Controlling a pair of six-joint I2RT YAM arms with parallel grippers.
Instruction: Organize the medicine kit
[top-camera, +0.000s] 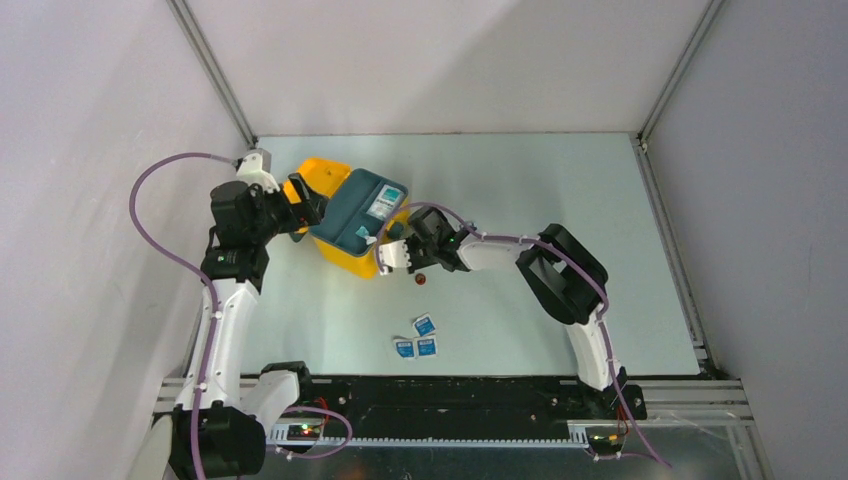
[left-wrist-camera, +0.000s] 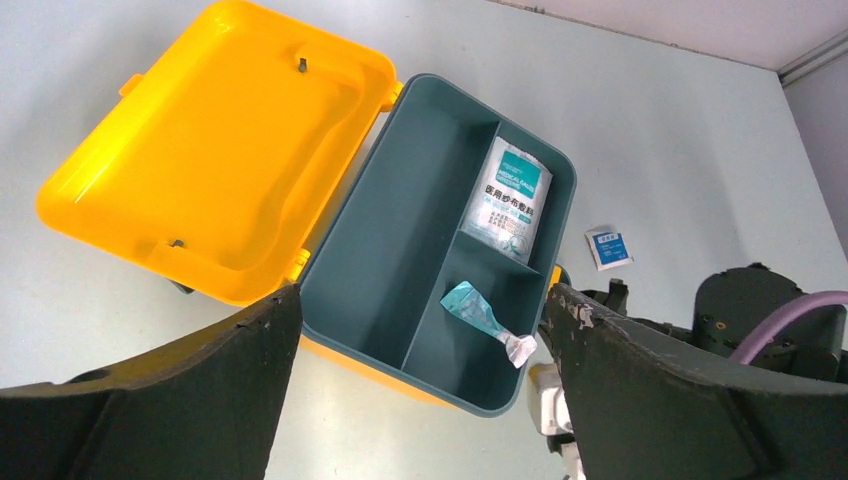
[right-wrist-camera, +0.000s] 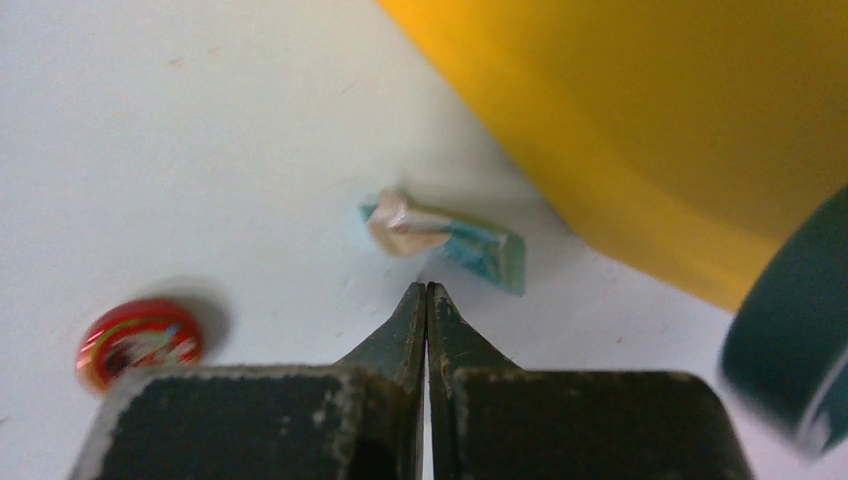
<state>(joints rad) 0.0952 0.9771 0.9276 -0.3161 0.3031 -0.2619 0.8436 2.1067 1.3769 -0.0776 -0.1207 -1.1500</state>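
The yellow medicine kit stands open at the back left, its lid folded back. A dark teal divided tray sits askew on it, holding a white-and-teal packet and a teal twisted wrapper. My left gripper is wide open and empty above the tray's near edge. My right gripper is shut and empty, low at the table beside the kit's yellow wall. Its tips are just short of a small teal wrapped candy lying on the table.
A red round candy lies on the table left of my right gripper and also shows in the top view. Three small blue-and-white sachets lie nearer the arm bases. One sachet shows beyond the tray.
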